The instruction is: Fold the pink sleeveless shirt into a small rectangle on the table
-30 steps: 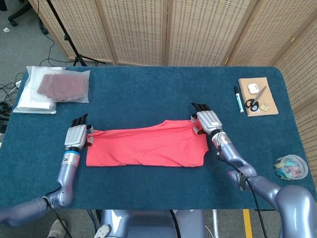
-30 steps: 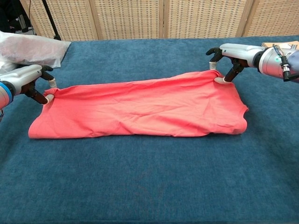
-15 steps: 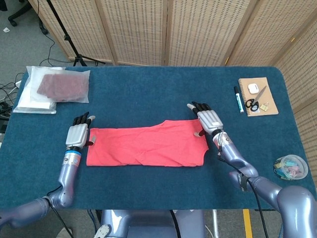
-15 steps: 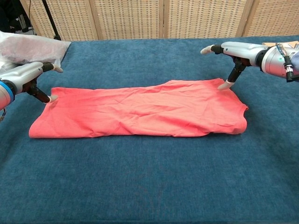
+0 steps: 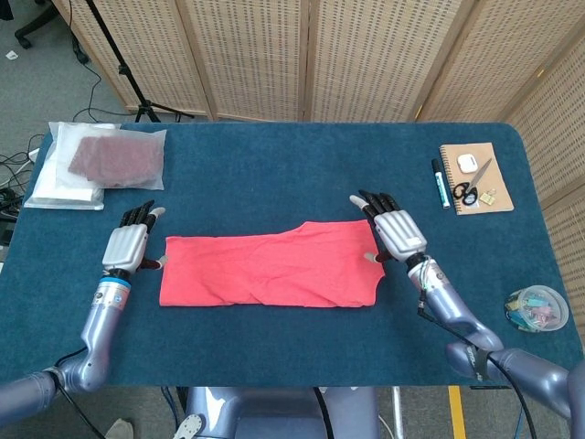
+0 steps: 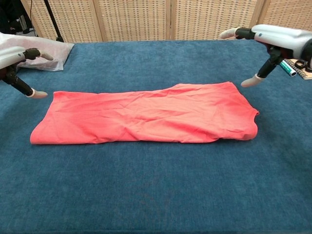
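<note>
- Pink shirt: lying folded into a long band mid-table.
- Left hand, right hand: hovering off its ends, fingers spread, holding nothing.
- Head view is showing notebook, pen, scissors.

Matt pink cloth shirt, napped blue table cover, glossy metallic-looking hands

Nothing here can be read: the spiral-bound brown notebook at the table's far right shows a plain cover, and the dark pen with a teal band beside it carries marks too small to make out
</note>
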You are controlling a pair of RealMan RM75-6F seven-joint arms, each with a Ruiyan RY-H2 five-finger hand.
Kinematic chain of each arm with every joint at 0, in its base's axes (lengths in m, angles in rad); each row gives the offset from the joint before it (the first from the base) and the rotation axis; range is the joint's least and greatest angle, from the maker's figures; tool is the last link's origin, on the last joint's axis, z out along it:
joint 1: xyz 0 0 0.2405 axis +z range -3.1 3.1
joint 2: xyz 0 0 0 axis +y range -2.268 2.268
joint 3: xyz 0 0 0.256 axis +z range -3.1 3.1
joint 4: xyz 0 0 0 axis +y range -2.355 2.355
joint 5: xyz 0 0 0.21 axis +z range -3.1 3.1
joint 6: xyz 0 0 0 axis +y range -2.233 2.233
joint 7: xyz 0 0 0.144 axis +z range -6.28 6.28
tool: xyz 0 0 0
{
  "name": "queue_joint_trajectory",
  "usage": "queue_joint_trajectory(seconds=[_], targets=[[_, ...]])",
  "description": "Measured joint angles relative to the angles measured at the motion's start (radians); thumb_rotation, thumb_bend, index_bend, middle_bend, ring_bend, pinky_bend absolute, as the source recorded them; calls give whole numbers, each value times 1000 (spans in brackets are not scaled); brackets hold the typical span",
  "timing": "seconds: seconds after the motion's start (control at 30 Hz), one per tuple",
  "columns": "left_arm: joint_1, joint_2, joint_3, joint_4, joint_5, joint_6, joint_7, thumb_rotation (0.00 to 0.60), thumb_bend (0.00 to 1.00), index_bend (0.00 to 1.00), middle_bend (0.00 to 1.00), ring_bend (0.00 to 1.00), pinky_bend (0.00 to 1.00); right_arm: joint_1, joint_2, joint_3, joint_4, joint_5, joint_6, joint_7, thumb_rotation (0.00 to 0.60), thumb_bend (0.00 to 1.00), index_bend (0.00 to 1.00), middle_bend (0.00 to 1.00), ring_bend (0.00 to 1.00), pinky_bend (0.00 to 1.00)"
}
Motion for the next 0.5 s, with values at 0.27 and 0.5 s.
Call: queue_joint_trajectory(seconds=[0.27, 0.5], targets=[[8, 80, 0, -82, -43, -25, 17, 600, 219, 6, 0, 0, 0, -156, 107, -81, -136, -172, 307, -52, 600, 0, 0, 0, 0, 0], [-12, 85, -4, -75, -99, -70, 23, 600, 245, 113, 0, 0, 0, -313, 153, -172, -165, -311, 532, -86, 600, 0, 0, 0, 0, 0]])
